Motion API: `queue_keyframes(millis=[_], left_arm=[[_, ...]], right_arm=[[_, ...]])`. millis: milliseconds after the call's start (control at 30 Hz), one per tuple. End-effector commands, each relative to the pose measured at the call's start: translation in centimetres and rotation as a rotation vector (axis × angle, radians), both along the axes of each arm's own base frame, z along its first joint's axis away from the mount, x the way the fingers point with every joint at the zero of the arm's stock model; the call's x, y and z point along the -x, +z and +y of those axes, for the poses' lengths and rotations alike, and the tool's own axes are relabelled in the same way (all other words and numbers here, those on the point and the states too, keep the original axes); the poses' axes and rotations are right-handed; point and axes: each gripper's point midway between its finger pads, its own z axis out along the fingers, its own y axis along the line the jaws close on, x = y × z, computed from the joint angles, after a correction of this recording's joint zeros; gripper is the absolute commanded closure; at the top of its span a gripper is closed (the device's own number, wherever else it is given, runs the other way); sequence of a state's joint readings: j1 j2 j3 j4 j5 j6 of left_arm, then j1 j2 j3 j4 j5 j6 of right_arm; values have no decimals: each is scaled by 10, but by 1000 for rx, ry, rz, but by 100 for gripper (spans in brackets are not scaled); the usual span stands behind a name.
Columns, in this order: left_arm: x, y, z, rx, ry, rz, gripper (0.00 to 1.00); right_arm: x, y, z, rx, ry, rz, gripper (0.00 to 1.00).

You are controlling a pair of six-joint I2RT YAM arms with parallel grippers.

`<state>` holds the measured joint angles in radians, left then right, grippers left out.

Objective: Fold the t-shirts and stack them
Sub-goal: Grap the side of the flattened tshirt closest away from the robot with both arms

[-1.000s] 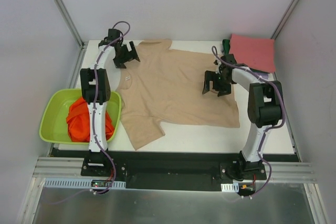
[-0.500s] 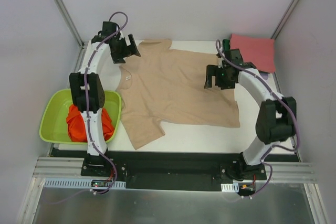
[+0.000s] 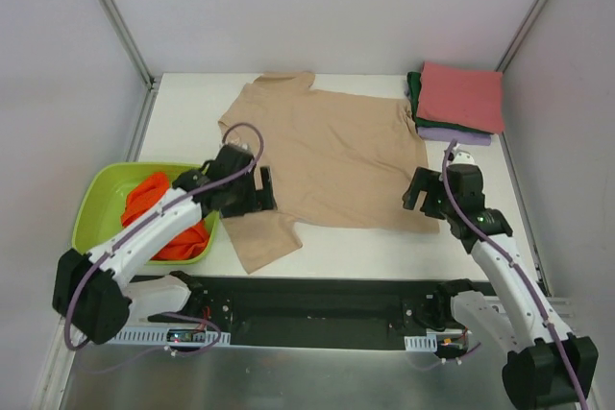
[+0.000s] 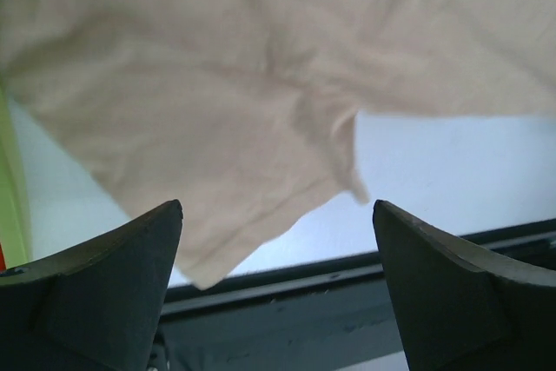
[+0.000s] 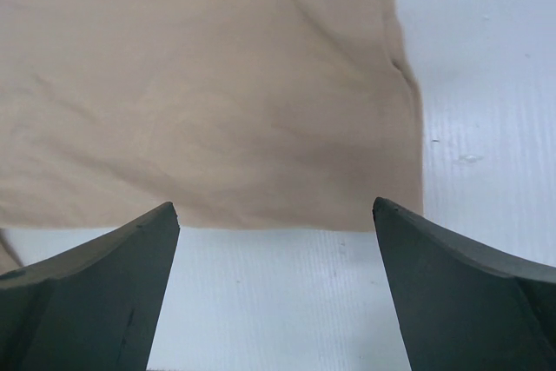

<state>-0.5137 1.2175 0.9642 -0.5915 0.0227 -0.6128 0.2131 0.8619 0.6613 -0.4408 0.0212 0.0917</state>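
Across the white table [image 3: 356, 245] the beige t-shirt [image 3: 327, 156] lies flat, with bare table along its near edge. The left pincer [image 3: 258, 194] gapes empty over the near sleeve, the right pincer [image 3: 423, 195] likewise over the hem corner. The folded t-shirts [image 3: 461, 98] are stacked far right; an orange t-shirt [image 3: 146, 197] fills the green basin [image 3: 91, 213].

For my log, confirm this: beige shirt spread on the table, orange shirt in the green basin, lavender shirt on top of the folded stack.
One error: the pinkish-red shirt tops the folded stack, the lavender shirt is at the bottom, as the top external view shows. Beige shirt and orange shirt are as stated.
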Motion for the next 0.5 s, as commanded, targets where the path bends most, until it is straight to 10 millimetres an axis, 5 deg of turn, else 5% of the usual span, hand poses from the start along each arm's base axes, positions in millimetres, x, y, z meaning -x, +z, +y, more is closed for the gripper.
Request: queue_keyframes(millis=[0,167,267,467], left_arm=[[58,-30,14,24,123,65,13],[106,-67,12,25,123,183,28],[117,-88,25,-51,171,241,34],[120,-97,22,-111,131,296,44]], right_arm=[[-11,11,-22,17,-126,-121,4],[-10,12,-25,26,-121,-127,4],[-9,3,-23,27,-114,-90,4],[-8,-7,-24,42,-113,-41,4]])
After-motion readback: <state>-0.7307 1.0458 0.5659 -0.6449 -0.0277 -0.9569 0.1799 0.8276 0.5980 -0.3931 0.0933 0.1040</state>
